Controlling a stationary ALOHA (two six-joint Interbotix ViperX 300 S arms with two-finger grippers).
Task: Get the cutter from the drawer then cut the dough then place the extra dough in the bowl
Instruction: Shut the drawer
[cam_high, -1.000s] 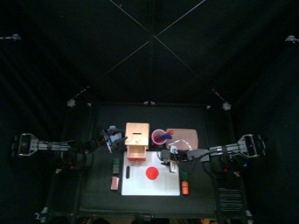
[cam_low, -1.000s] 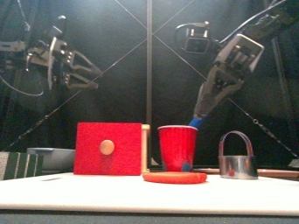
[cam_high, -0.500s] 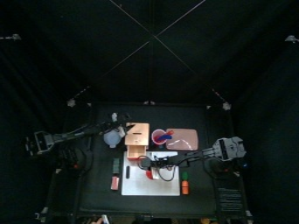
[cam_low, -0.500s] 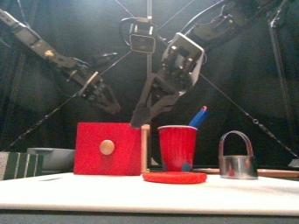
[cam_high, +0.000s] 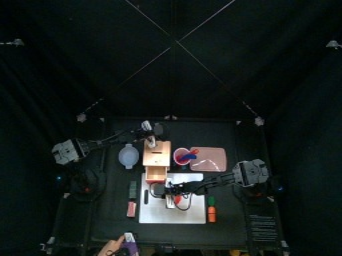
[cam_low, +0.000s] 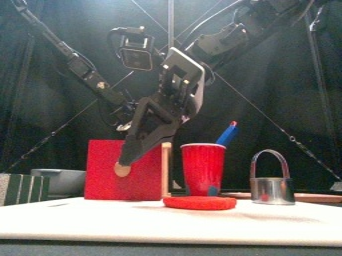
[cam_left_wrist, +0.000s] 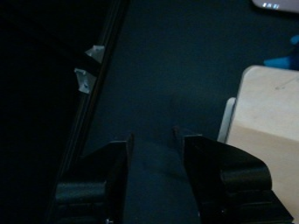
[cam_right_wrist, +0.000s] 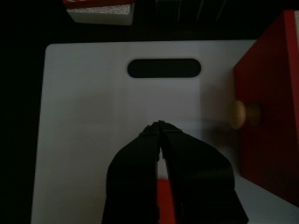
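Observation:
The pale wooden box (cam_high: 155, 160) stands at the board's left, and its red drawer front (cam_low: 104, 175) is pulled out. My right gripper (cam_right_wrist: 160, 129) hangs shut and empty over the white cutting board (cam_right_wrist: 93, 131). Its tips are beside the drawer's pale knob (cam_right_wrist: 242, 112) without touching it. In the front view the right gripper (cam_low: 127, 162) covers a small part of the knob. The flat red dough (cam_low: 201, 202) lies on the board under that arm. The metal cutter (cam_low: 271, 186) stands at the right. My left gripper (cam_left_wrist: 155, 144) is open, behind the box over bare table.
A red cup (cam_low: 205, 168) holding a blue knife stands behind the dough. The blue-grey bowl (cam_low: 60, 180) sits left of the box. A pink tray (cam_high: 211, 154) lies at the back right.
My right gripper has closed and swung left and down across the board to the drawer front. The left arm has moved in toward the back of the box.

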